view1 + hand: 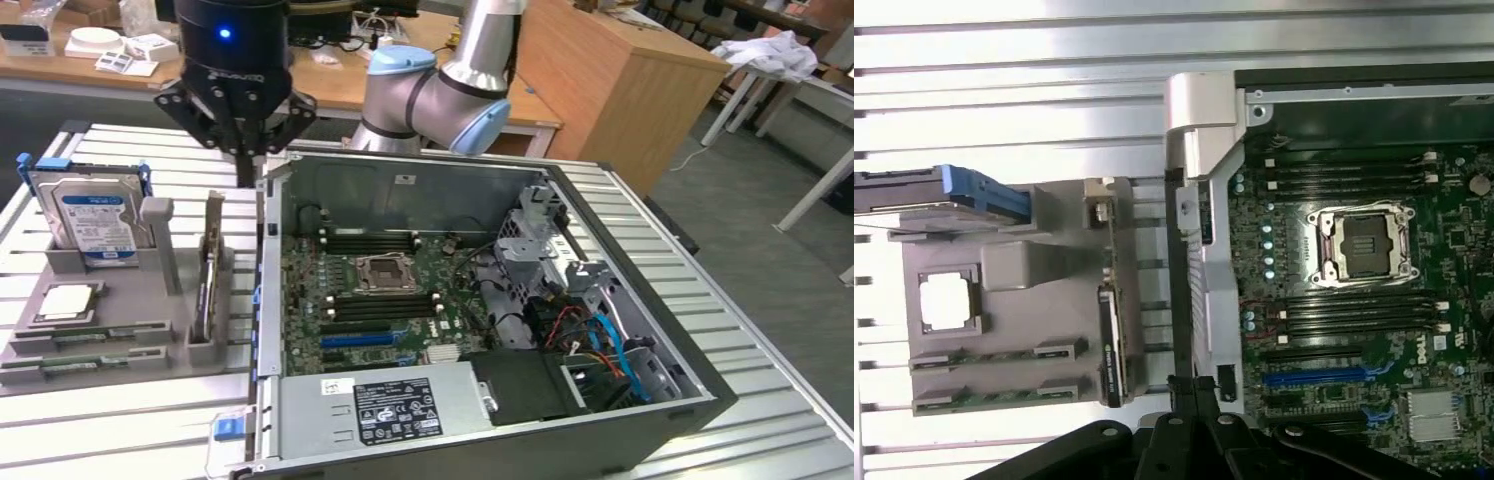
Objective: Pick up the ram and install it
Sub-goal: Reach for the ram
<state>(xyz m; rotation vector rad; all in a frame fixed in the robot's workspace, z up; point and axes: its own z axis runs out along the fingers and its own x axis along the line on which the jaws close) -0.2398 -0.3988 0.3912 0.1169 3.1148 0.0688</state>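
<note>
Green, long thin ram stick stands on its long edge in grey plastic holder front slot, exterior view's left. Black gripper, fingers pressed together, hovers over narrow gap beside open grey computer case wall edge; open room above.

White letters spelling DELL stand on the motherboard in the wrist view. Print on the hard drive's blue label and the power supply's black label is too small to read.
</note>
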